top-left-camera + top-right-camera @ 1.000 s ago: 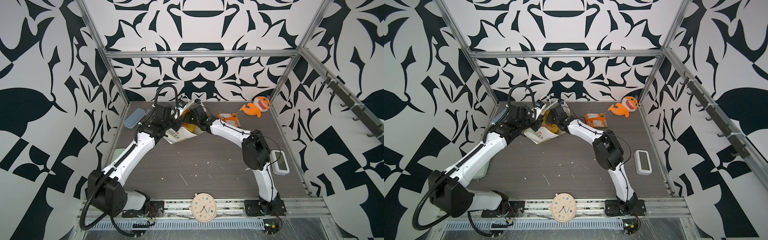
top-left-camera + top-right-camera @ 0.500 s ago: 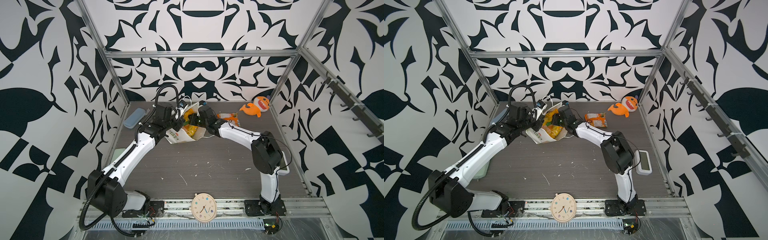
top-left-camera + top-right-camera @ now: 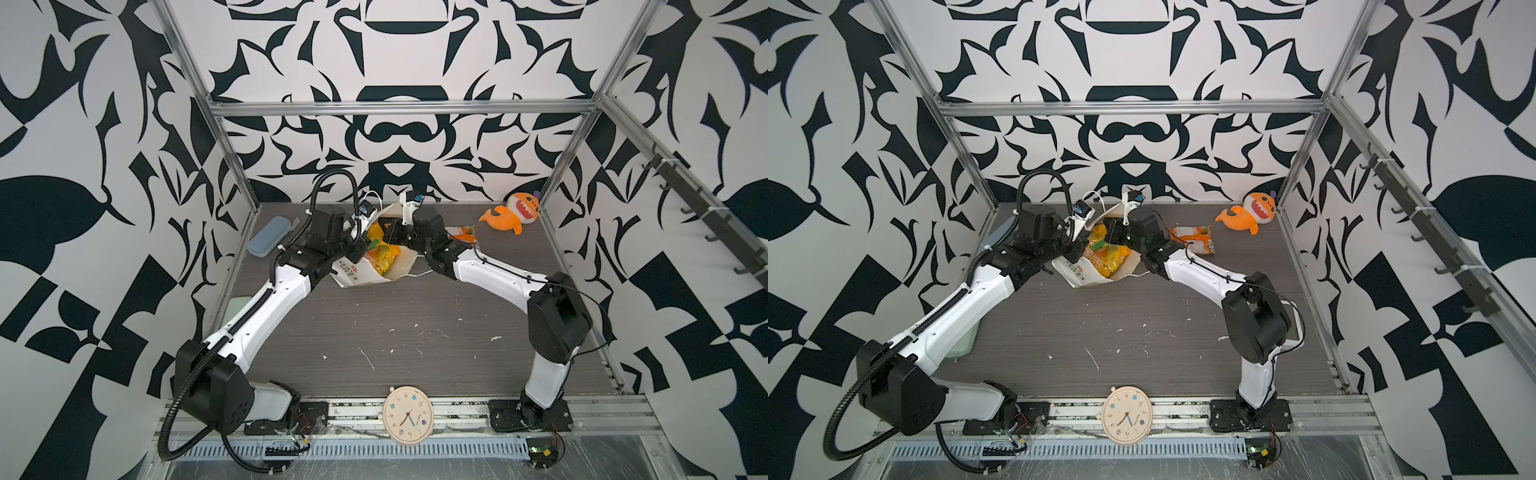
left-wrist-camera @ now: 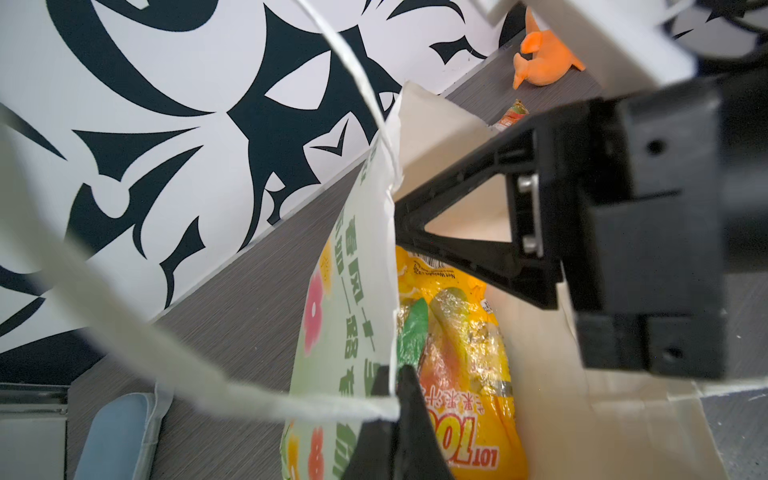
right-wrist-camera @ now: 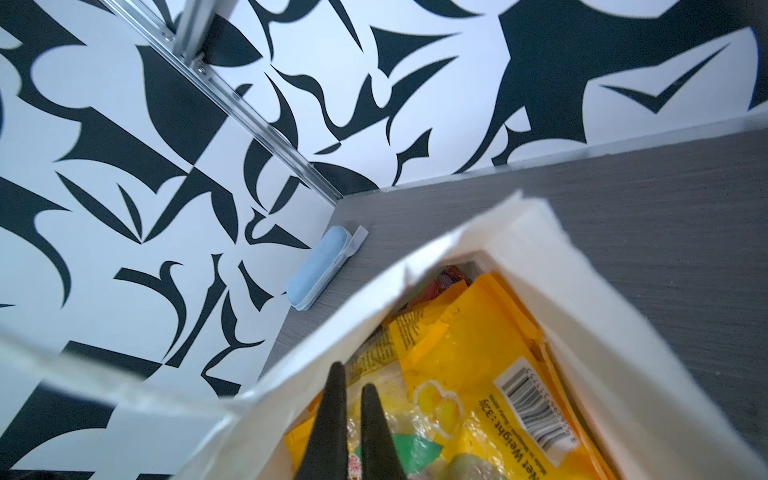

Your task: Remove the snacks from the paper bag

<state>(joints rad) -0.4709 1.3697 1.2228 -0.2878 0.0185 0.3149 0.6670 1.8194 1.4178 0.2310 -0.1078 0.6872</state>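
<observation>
The white paper bag stands upright at the back middle of the table, mouth open. My left gripper is shut on the printed side wall of the bag at its rim. Yellow snacks fill the bag. My right gripper sits just inside the mouth, above the yellow packets. Its fingers are shut with only a sliver between them, and I see nothing held. An orange packet lies on the table right of the bag.
An orange plush shark sits in the back right corner. A light-blue case lies by the left wall. A round clock rests on the front rail. A white device is half hidden behind the right arm.
My right gripper has drawn back from deep in the bag to its mouth, and that arm's elbow has swung right. More of the yellow packets now shows. The left gripper has held still.
</observation>
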